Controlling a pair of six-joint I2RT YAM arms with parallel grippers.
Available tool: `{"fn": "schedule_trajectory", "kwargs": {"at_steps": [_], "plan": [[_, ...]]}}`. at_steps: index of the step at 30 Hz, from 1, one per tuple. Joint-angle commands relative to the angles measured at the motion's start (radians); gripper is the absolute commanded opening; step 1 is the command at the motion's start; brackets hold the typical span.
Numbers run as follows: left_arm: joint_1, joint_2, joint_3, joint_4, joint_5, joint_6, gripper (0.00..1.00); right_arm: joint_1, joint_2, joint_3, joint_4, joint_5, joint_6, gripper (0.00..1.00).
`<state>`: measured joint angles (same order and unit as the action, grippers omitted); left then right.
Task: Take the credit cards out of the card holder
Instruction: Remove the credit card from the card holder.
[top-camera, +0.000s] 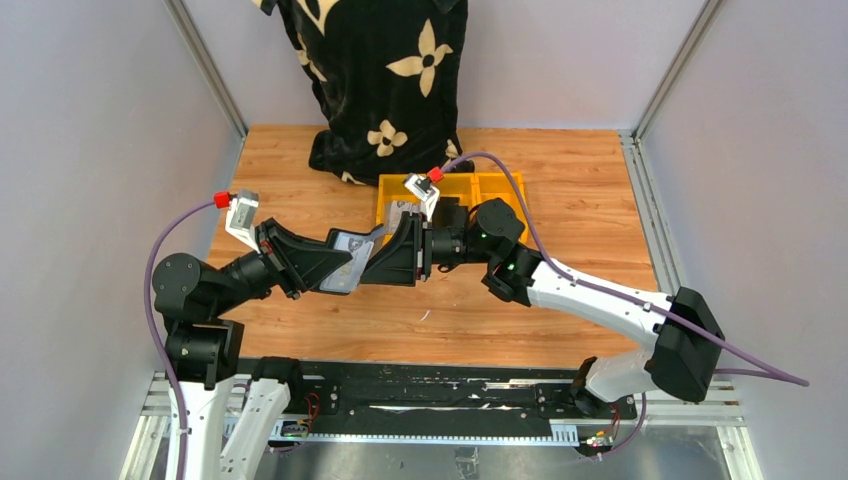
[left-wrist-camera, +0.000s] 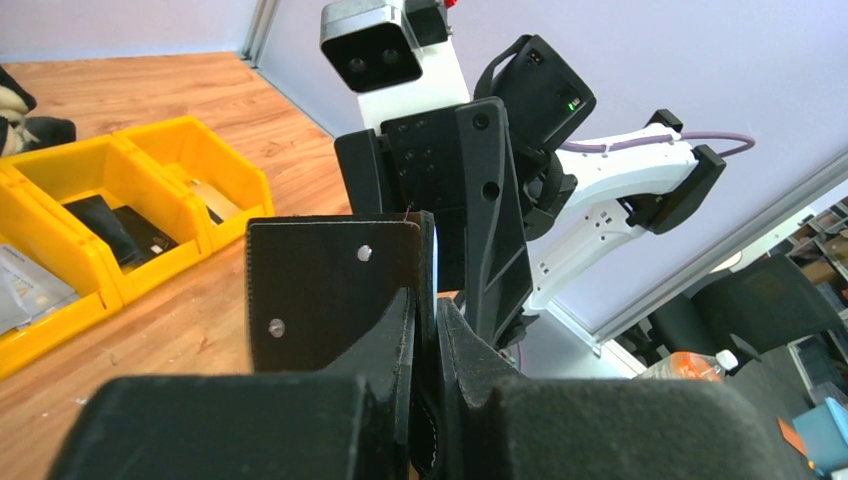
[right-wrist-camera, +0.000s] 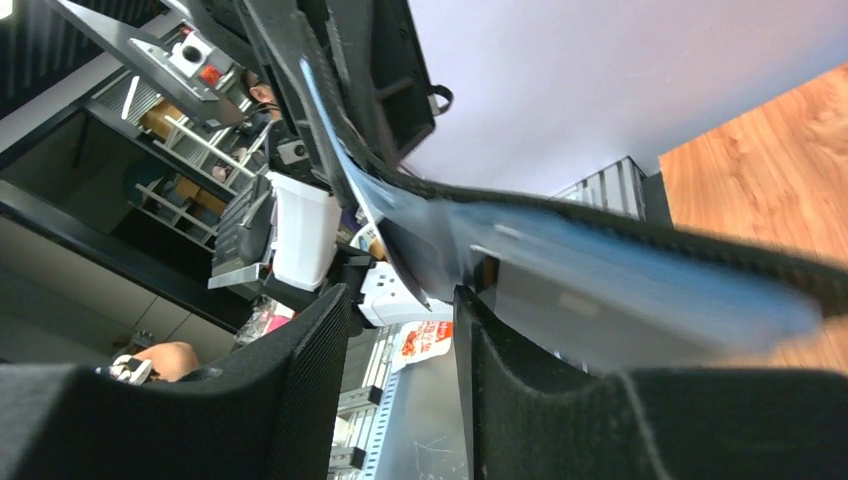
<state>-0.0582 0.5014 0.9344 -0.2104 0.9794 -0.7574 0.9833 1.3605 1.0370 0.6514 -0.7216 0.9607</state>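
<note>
Arms bent inward; left end effector (left-wrist-camera: 428, 320) clamped on card holder (left-wrist-camera: 330, 290); right end effector (right-wrist-camera: 400, 310) (grip unclear).

The left arm (top-camera: 215, 285) and right arm (top-camera: 600, 295) reach inward, meeting at the card holder (top-camera: 350, 245). The left pincer (left-wrist-camera: 428, 310) is pinched tight on the holder's black flap. Facing it, the right pincer (right-wrist-camera: 400, 330) has its fingers parted around the holder's edge.

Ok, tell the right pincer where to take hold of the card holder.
Take the free flap of the card holder by its thin edge, coming from the right. The left pincer is shut on the other flap, holding it open in mid-air, and that edge points into the right pincer's open gap.
</note>
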Motion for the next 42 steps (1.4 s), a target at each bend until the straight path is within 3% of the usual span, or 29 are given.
{"fn": "schedule_trajectory", "kwargs": {"at_steps": [1,8,14,18,22,27,33,42], "plan": [[0.002,-0.019,-0.009,0.024,0.039,0.004,0.00,-0.005,0.018,0.045,0.153,-0.044,0.078,0.44],[0.003,-0.018,-0.003,0.000,0.039,0.030,0.00,-0.005,0.011,0.047,0.144,-0.051,0.072,0.40],[0.002,-0.027,-0.032,0.083,0.085,-0.074,0.01,-0.004,0.053,0.058,0.206,-0.053,0.124,0.22],[0.002,-0.031,-0.083,0.205,0.165,-0.205,0.26,-0.003,0.059,0.061,0.230,-0.054,0.137,0.01],[0.003,-0.032,-0.092,0.206,0.212,-0.221,0.35,-0.003,0.051,0.053,0.234,-0.056,0.137,0.00],[0.003,-0.019,-0.078,0.206,0.220,-0.230,0.24,0.001,0.043,0.038,0.235,-0.062,0.128,0.00],[0.003,-0.011,-0.057,0.270,0.202,-0.258,0.00,0.004,0.027,-0.015,0.271,-0.075,0.139,0.00],[0.003,-0.002,-0.034,0.291,0.186,-0.284,0.00,0.003,-0.038,-0.102,0.314,-0.058,0.135,0.00]]}}
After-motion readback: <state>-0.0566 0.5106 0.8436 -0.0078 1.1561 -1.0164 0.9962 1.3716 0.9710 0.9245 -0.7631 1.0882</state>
